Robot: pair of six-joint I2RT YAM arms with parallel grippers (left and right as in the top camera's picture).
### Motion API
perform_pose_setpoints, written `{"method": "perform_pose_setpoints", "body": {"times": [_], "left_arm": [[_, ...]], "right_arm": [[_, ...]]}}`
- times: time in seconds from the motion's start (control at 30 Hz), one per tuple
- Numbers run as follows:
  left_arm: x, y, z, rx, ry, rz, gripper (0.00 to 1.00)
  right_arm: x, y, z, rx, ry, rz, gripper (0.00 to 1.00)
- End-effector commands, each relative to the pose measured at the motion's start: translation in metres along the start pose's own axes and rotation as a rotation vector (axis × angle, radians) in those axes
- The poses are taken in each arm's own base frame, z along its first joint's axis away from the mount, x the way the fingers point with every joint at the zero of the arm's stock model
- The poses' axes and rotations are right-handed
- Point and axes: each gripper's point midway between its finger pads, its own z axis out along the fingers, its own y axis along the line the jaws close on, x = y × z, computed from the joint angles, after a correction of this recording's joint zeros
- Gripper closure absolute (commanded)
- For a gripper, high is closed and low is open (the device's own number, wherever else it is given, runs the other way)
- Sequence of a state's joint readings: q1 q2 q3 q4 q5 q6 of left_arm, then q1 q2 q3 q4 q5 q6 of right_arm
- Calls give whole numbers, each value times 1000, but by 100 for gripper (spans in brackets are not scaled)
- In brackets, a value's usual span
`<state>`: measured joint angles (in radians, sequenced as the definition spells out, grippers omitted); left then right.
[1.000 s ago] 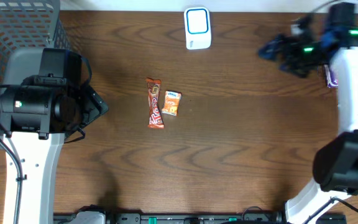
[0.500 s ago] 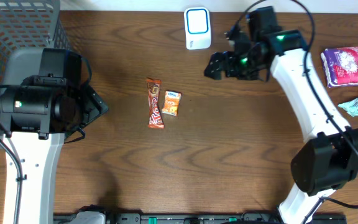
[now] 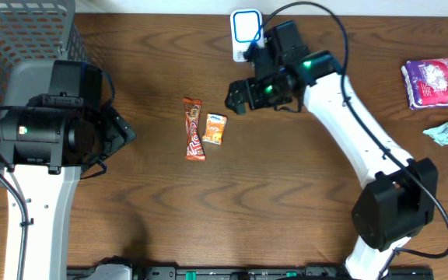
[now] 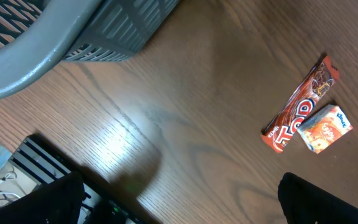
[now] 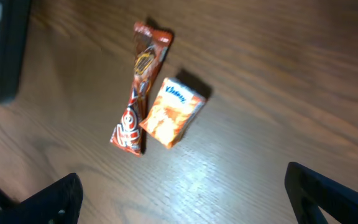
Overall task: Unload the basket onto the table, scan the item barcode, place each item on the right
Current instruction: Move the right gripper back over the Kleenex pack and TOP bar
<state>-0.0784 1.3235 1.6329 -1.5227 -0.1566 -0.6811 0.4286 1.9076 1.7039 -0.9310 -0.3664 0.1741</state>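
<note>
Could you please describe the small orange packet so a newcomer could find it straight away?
Look at the middle of the wooden table, where a long red-brown candy bar lies. The orange packet lies beside it: short, squarish, bright orange.

dark wood table (image 3: 286,202) — glossy; glare-streaked

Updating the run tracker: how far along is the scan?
Two packs look done, set aside at the right; candy bar and orange pack lie side by side on the table, unheld. In hand: the right hand, open and empty, hovers near them. Remaining: grasp one, show its barcode to the scanner.
</note>
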Motion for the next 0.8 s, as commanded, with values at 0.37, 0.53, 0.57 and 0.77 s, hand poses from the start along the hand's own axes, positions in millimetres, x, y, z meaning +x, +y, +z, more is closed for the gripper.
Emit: {"method": "perform_pose_setpoints", "body": {"times": [0.37,0.53,0.57,0.77], "left_arm": [[-1,5,-2,-8,-12,-15,1],[-1,5,-2,-8,-12,-15,1],[-1,5,-2,-8,-12,-15,1],[-1,5,-2,-8,-12,-15,1]], "right_arm": [[0,-4,18,46,-21,94,1],[4,-2,33,35,-34,96,1],[5,-1,36,32,-36,91,1],[11,10,52,13,-47,53,1]]}}
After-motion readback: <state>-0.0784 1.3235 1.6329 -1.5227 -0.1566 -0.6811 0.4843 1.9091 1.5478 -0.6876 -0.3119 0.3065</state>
